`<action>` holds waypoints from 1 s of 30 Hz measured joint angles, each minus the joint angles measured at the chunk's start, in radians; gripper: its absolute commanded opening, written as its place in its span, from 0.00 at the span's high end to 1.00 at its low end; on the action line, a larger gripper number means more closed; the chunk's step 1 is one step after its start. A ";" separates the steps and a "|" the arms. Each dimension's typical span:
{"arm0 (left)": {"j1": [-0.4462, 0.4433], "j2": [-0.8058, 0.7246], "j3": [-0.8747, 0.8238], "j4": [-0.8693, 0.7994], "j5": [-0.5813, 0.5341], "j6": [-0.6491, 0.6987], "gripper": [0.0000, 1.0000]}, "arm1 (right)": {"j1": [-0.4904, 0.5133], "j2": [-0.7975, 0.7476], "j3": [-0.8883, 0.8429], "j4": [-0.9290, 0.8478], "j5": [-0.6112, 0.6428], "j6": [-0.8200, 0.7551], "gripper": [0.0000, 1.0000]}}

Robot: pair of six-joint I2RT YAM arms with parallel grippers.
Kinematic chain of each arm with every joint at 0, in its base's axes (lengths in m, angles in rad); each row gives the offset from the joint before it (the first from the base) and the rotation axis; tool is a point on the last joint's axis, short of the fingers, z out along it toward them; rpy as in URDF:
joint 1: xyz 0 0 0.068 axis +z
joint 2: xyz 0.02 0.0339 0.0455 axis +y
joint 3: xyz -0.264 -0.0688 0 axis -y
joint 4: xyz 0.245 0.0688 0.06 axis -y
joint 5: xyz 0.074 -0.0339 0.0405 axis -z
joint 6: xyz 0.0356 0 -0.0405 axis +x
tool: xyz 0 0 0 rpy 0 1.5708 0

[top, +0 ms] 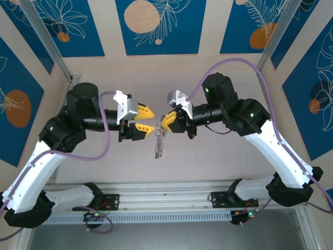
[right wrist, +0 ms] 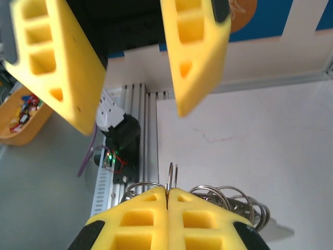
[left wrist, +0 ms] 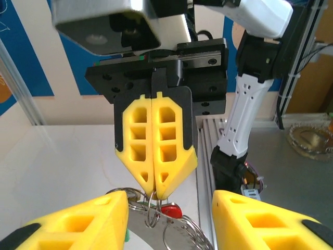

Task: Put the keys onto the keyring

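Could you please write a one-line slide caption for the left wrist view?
Right gripper, fingers shut, pinches the keyring beside the red-headed key, between the left gripper's open fingers.

Two yellow-fingered grippers, namely one left gripper [top: 147, 120] and one right gripper [top: 167, 121]; one keyring [top: 159, 143] of several metal rings; one key [left wrist: 170, 210] with red head; one orange tub [right wrist: 31, 130]; one white table [top: 208, 161].
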 measured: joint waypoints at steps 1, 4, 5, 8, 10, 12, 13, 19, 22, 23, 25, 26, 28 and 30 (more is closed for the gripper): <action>0.000 0.004 0.015 -0.025 -0.004 0.012 0.54 | 0.005 0.010 0.017 -0.025 0.013 -0.008 1.00; 0.000 0.021 0.039 -0.074 -0.014 0.039 0.55 | 0.021 0.036 0.062 -0.079 0.047 -0.026 1.00; 0.000 0.026 0.040 -0.087 -0.018 0.047 0.56 | 0.026 0.044 0.077 -0.094 0.055 -0.032 1.00; 0.000 0.043 0.040 -0.113 -0.026 0.057 0.57 | 0.040 0.059 0.109 -0.123 0.071 -0.045 1.00; 0.000 0.053 0.040 -0.118 -0.029 0.057 0.59 | 0.045 0.064 0.123 -0.139 0.073 -0.051 1.00; 0.000 0.056 0.040 -0.118 -0.029 0.057 0.61 | 0.048 0.071 0.136 -0.151 0.073 -0.058 1.00; 0.000 0.056 0.040 -0.117 -0.029 0.057 0.61 | 0.050 0.076 0.144 -0.157 0.072 -0.061 1.00; 0.000 0.059 0.039 -0.117 -0.028 0.057 0.61 | 0.057 0.106 0.183 -0.174 0.071 -0.075 1.00; 0.000 0.064 0.034 -0.113 -0.028 0.057 0.61 | 0.057 0.119 0.198 -0.185 0.068 -0.084 1.00; 0.000 0.066 0.032 -0.113 -0.028 0.056 0.61 | 0.057 0.123 0.201 -0.187 0.068 -0.085 1.00; 0.000 0.072 0.030 -0.110 -0.027 0.056 0.62 | 0.057 0.129 0.208 -0.197 0.068 -0.091 1.00; 0.000 0.075 0.029 -0.109 -0.025 0.057 0.62 | 0.057 0.131 0.211 -0.200 0.067 -0.093 1.00; 0.000 0.083 0.028 -0.109 -0.024 0.056 0.68 | 0.057 0.135 0.219 -0.204 0.064 -0.095 1.00; 0.000 0.088 0.028 -0.109 -0.016 0.064 0.70 | 0.057 0.136 0.220 -0.209 0.069 -0.099 1.00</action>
